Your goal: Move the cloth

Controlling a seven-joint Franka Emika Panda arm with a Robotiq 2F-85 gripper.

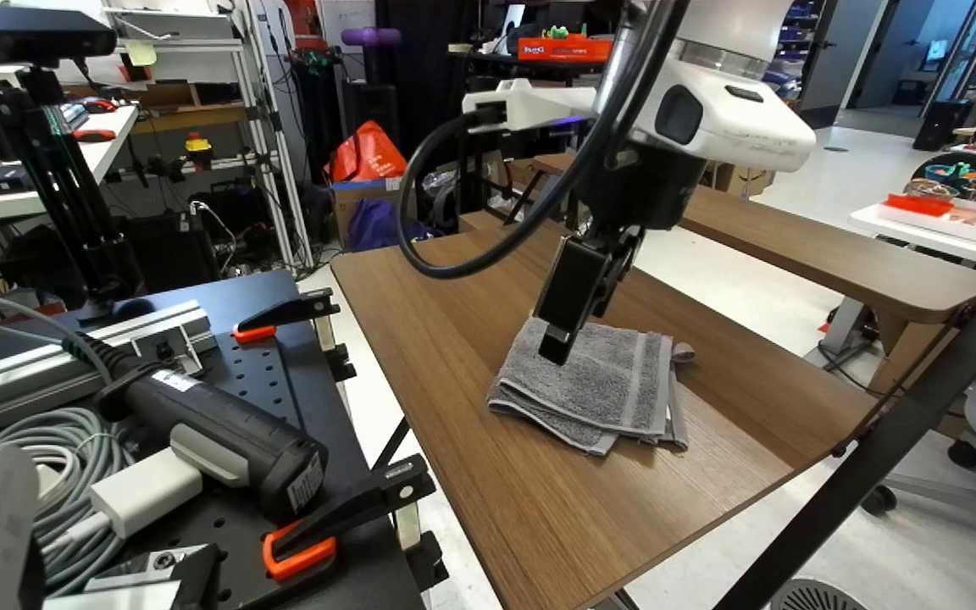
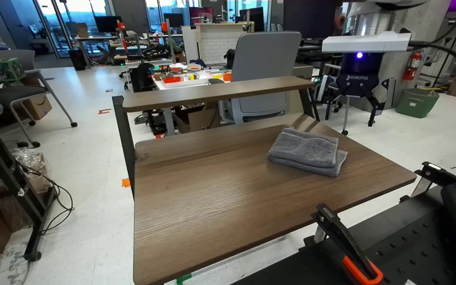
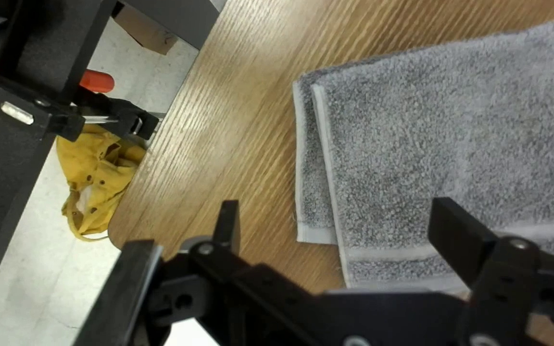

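Observation:
The cloth is a grey, folded towel with layered edges. It lies flat on the brown wooden table and shows in both exterior views (image 1: 598, 381) (image 2: 305, 150) and in the wrist view (image 3: 450, 144). My gripper (image 3: 336, 209) is open and empty in the wrist view, with its right finger over the cloth and its left finger over bare wood beside the cloth's edge. In the exterior views my gripper (image 1: 568, 326) (image 2: 356, 93) points down, held above table height and apart from the cloth. One finger is partly hidden behind the other in an exterior view.
The wooden table (image 2: 196, 206) has a raised shelf (image 2: 220, 93) along one long side. A black perforated bench (image 1: 259, 381) with orange-tipped clamps (image 1: 352, 517), a black handheld tool (image 1: 217, 432) and coiled cables (image 1: 73, 457) stands close beside the table. A grey chair (image 2: 265, 71) stands behind the shelf.

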